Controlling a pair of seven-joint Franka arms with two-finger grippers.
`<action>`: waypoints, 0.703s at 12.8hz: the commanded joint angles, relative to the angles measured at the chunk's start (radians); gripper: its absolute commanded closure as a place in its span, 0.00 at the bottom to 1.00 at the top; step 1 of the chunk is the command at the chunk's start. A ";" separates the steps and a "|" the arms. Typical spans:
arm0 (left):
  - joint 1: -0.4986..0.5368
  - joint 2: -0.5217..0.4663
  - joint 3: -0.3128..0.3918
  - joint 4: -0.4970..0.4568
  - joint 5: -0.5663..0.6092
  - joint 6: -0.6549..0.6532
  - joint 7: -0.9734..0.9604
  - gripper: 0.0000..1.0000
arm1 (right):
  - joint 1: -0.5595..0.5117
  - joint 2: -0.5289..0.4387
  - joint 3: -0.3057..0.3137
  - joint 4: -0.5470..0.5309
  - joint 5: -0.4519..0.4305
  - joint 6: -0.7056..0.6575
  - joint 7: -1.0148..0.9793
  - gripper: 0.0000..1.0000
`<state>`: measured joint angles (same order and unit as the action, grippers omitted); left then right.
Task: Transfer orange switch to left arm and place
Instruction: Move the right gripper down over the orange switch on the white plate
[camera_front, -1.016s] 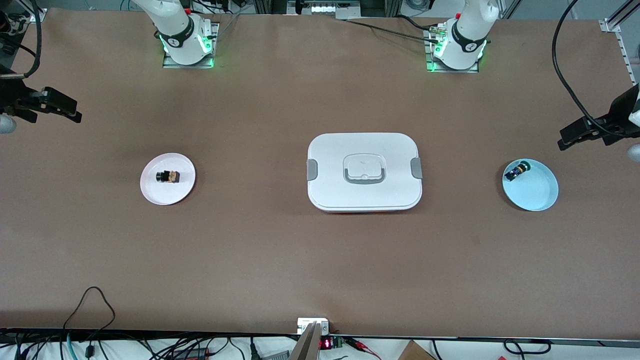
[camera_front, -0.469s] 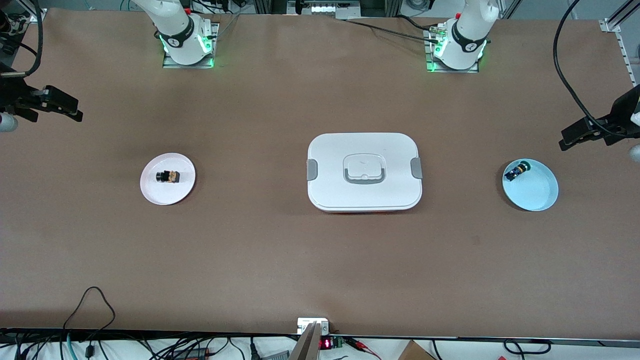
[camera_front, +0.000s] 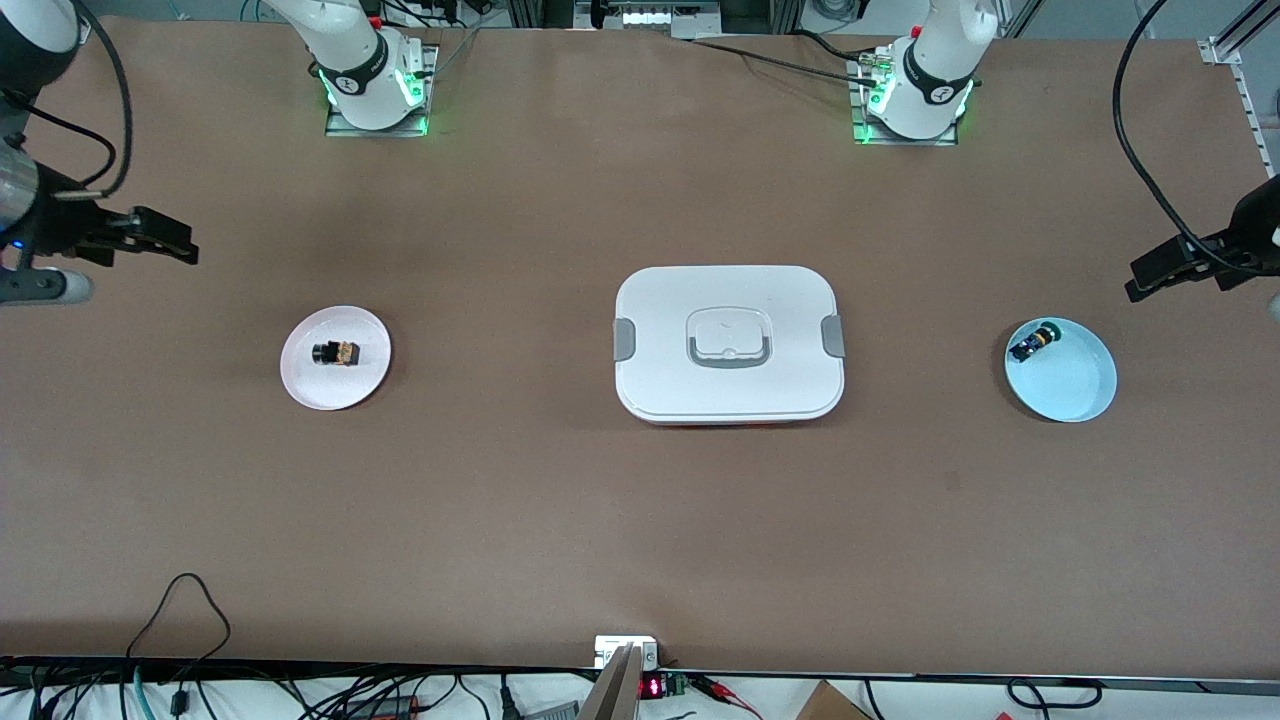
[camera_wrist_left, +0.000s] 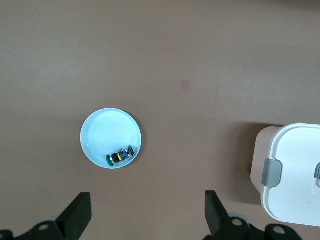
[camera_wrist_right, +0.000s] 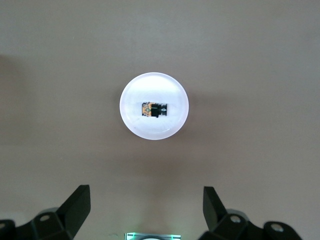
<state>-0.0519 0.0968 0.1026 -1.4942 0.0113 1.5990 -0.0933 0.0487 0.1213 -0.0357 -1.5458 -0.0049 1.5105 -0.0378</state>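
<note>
switch (camera_front: 336, 352) on plate (camera_front: 312, 385)

My box (camera_wrist_left: 295, 175) runs off the edge of my left wrist view, so two corners and one grey latch (camera_wrist_left: 272, 172) show there. In both wrist views my jaws are cut by the frame, only the fingers (camera_wrist_right: 75, 207) showing. The orange switch (camera_front: 337, 352) is small from the front, but its black and orange parts can be made out.
</note>
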 joint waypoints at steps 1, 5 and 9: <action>0.003 0.009 -0.001 0.023 -0.011 -0.004 -0.002 0.00 | 0.008 0.041 0.002 0.012 0.002 0.055 0.004 0.00; 0.003 0.009 -0.001 0.023 -0.010 -0.004 -0.006 0.00 | 0.003 0.144 0.000 0.010 0.000 0.118 0.006 0.00; 0.004 0.009 0.000 0.023 -0.005 -0.004 -0.006 0.00 | 0.005 0.211 0.000 -0.006 0.000 0.187 0.009 0.00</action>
<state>-0.0519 0.0971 0.1027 -1.4935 0.0113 1.5992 -0.0946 0.0522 0.3198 -0.0380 -1.5488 -0.0052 1.6753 -0.0367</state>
